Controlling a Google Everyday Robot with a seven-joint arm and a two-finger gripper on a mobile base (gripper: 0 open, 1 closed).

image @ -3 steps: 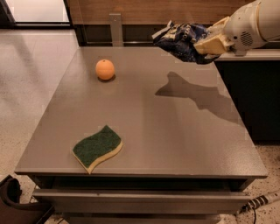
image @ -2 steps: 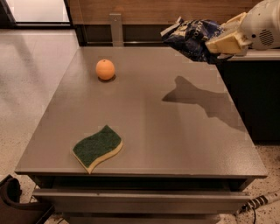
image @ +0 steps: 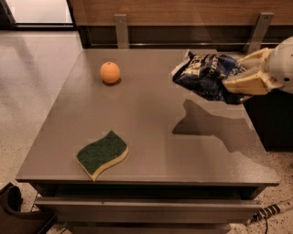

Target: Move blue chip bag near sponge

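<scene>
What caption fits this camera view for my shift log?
Gripper holds the blue chip bag aloft over the right rear of the table; sponge lies front-left, orange rear-left.

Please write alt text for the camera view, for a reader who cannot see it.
The gripper, at the right edge, holds the blue chip bag lifted above the far right part of a grey table, casting a shadow on it. The sponge lies near the front left edge, and an orange fruit sits at the far left.

Place: office or lab-like room
Evidence: grey table [image: 151, 114], speckled floor [image: 32, 91], wood wall panel [image: 183, 11]
Gripper [image: 234, 85]: right, above table, gripping blue chip bag [image: 203, 73]
</scene>
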